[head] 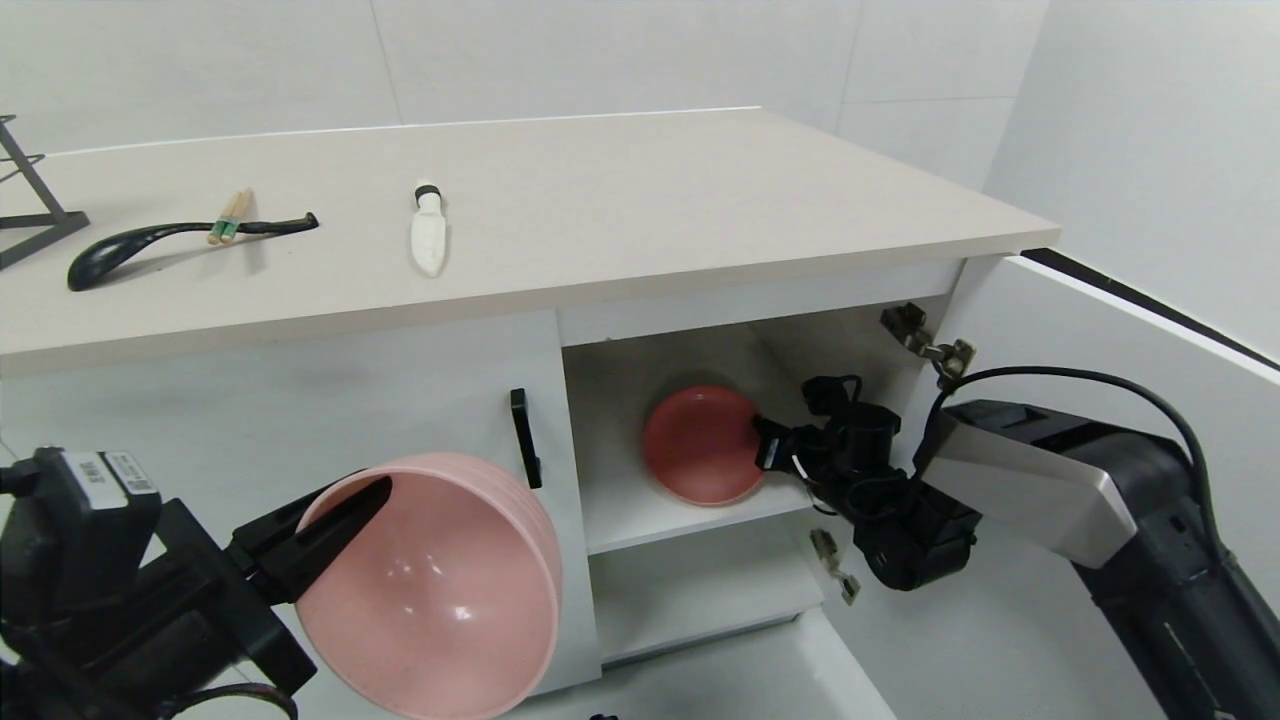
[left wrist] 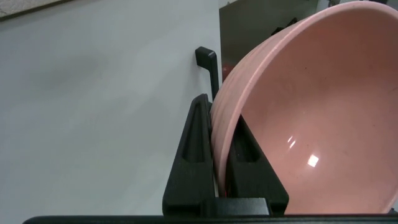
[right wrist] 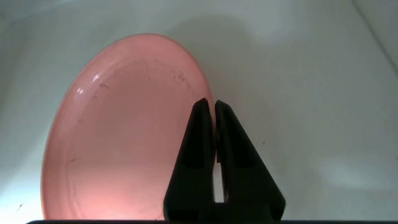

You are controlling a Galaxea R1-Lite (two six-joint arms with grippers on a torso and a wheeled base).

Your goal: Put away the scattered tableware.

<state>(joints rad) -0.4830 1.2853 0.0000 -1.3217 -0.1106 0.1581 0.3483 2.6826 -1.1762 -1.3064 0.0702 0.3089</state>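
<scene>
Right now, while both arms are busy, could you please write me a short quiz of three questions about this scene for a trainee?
1. True or false: the left hand is shut on the rim of the pink bowl.
2. Where is the red plate that the right hand grips? A) on a stove B) inside the open cabinet C) in a sink
3. Fill in: the chopsticks cross the handle of the black ____.
Key: 1 true; 2 B; 3 spoon.
</scene>
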